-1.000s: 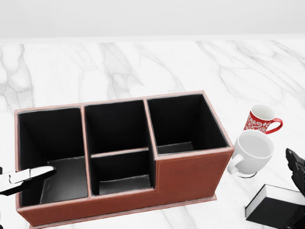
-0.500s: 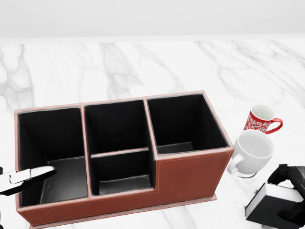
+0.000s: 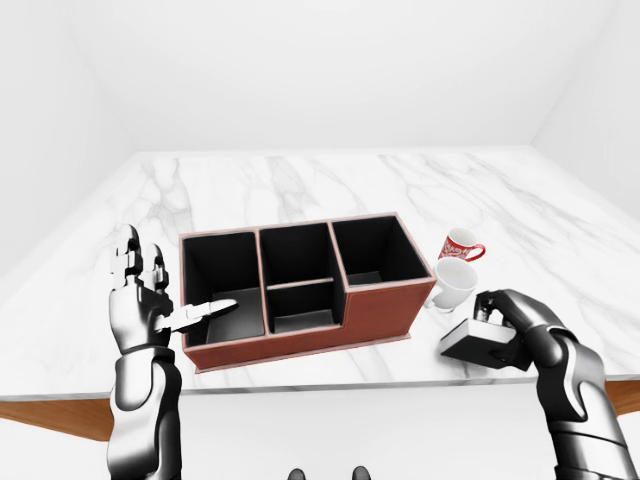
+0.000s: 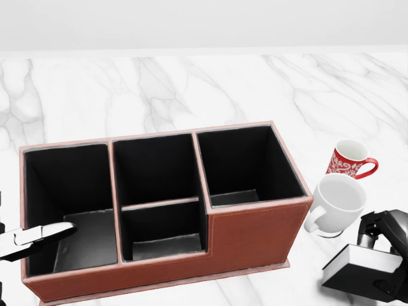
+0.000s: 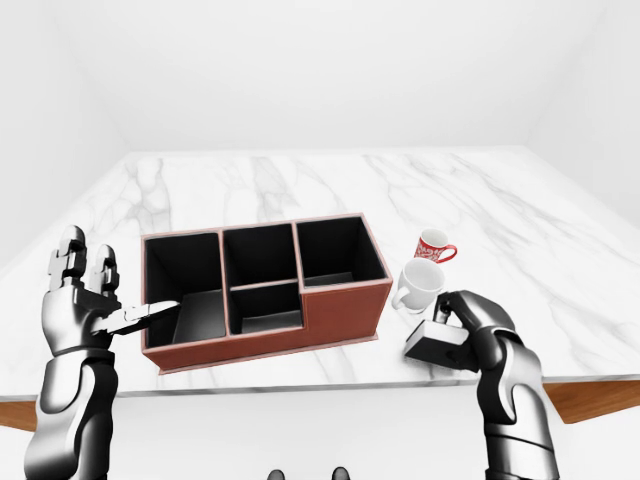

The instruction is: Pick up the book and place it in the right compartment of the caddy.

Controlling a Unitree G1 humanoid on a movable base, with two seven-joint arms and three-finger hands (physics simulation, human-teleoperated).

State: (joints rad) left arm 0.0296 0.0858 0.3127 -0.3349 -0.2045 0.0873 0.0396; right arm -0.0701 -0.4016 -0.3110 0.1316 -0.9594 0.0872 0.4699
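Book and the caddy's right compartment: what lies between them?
In the head view, only the white mug stands near that stretch, above the book and beside the caddy; otherwise bare marble.

In the head view, the book [image 4: 360, 269] lies right of the caddy [image 4: 255, 237], below two mugs [image 4: 338, 203].

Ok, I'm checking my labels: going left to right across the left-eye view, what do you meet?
Left hand → caddy → white mug → book, with the right hand around it. The red mug sits above the white one, so its place in the order is unclear.
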